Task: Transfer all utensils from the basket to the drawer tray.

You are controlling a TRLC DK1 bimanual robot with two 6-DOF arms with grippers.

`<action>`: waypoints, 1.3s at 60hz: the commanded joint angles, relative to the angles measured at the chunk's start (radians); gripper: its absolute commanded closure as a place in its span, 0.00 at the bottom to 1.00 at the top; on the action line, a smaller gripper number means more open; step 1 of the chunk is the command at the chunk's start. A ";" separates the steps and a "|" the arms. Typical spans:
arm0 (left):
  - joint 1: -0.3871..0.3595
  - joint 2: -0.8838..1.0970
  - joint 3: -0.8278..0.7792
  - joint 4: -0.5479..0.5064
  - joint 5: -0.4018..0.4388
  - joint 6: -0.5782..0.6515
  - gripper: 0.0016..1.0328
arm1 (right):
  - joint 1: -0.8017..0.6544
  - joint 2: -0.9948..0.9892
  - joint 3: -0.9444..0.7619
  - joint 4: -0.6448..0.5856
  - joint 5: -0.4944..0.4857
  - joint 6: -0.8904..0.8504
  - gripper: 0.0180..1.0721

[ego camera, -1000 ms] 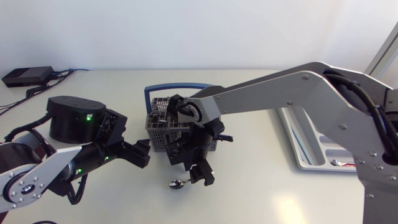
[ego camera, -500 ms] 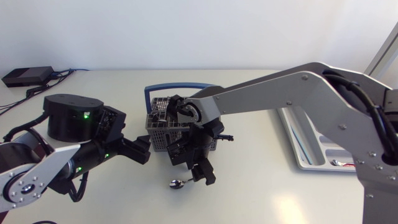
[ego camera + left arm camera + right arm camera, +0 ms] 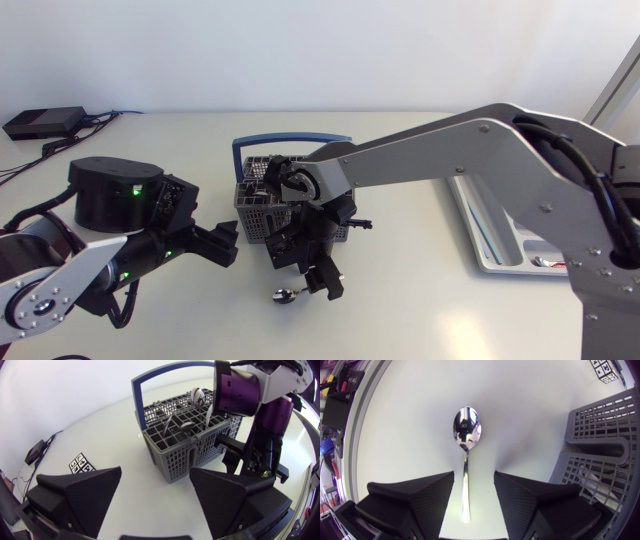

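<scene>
A grey utensil basket [image 3: 257, 214] with a blue handle stands mid-table and holds several utensils [image 3: 184, 425]. A silver spoon [image 3: 285, 294] lies on the table just in front of it. My right gripper [image 3: 322, 280] hangs low over the spoon. In the right wrist view the spoon [image 3: 467, 427] has its handle between the gripper's [image 3: 474, 477] open fingers, which do not touch it, and the basket [image 3: 600, 435] is beside it. My left gripper [image 3: 224, 245] stands open left of the basket [image 3: 175, 460], pointing at it. The drawer tray [image 3: 500, 250] lies at the right.
A utensil [image 3: 546, 262] lies in the tray's near end. A black box with cables [image 3: 45, 122] sits at the far left of the table. A small printed marker [image 3: 80, 464] is stuck on the table beyond the left gripper.
My left arm has barely moved, and is still left of the basket. The right gripper and the spoon have stayed where they were.
</scene>
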 commanded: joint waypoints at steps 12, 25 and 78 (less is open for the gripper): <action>0.020 -0.034 -0.029 -0.011 -0.007 0.014 0.08 | 0.005 0.011 -0.045 0.015 0.005 0.015 0.43; 0.021 -0.041 -0.035 -0.009 -0.007 0.014 0.08 | 0.004 0.004 -0.068 0.039 0.006 0.013 0.43; 0.023 -0.056 -0.043 -0.014 -0.007 0.014 0.08 | 0.057 -0.008 -0.183 0.075 0.017 0.016 0.85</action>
